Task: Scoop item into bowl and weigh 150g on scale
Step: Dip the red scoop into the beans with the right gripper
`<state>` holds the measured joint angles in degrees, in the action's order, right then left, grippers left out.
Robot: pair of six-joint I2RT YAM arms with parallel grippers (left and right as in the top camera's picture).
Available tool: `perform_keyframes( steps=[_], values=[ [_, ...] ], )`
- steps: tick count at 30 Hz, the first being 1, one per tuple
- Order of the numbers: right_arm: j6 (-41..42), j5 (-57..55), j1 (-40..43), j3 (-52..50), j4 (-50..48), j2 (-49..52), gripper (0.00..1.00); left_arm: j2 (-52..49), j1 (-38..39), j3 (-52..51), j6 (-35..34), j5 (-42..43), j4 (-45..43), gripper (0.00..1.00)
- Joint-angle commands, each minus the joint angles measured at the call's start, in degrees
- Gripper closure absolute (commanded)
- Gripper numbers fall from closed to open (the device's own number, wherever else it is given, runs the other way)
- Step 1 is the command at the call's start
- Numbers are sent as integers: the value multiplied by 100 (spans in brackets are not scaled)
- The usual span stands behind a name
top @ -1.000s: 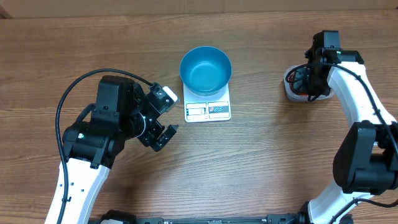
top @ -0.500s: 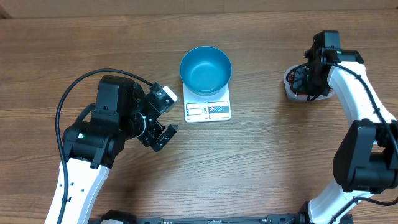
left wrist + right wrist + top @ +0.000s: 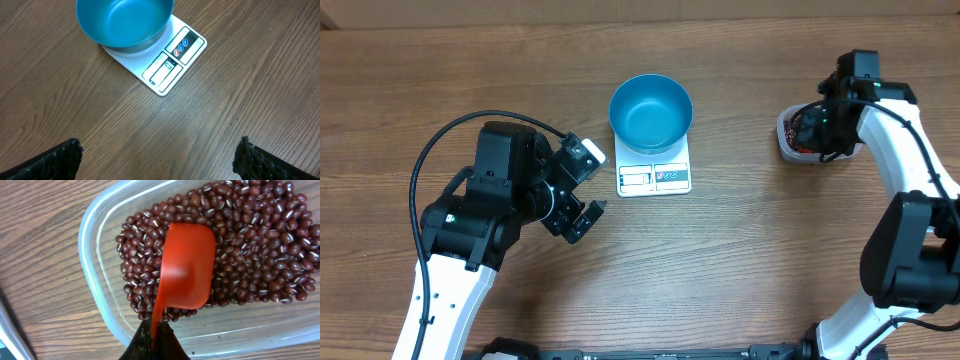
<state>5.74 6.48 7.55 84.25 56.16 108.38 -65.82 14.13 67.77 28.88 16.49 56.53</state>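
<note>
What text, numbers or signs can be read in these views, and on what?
Nothing is clear enough to quote.
display on the scale: characters too small and blurred to read.
button panel on the scale: red and blue round symbols, no legible lettering.
blue bowl, clear tub, red scoop: no markings visible.

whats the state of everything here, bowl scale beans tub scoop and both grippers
scale: display too small to read
blue bowl: empty, sitting on the scale
clear tub: lid off, partly filled
beans: in the clear tub, none in the blue bowl
red scoop: cup down in the beans, handle gripped
left gripper: open, holding nothing
right gripper: shut on the red scoop's handle
</note>
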Motion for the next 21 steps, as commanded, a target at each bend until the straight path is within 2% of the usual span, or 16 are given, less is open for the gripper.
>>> perform_keyframes(
  steps=[1, 13, 21],
  values=[
    [-24, 389, 227, 46, -33, 203, 96, -20, -28, 140, -61, -20, -20, 0],
    [-26, 413, 350, 9, -57, 225, 96, -20, -28, 140, -61, -20, -20, 0],
    [-330, 413, 356, 4, -61, 289, 96, -20, -28, 140, -61, -20, -20, 0]
  ],
)
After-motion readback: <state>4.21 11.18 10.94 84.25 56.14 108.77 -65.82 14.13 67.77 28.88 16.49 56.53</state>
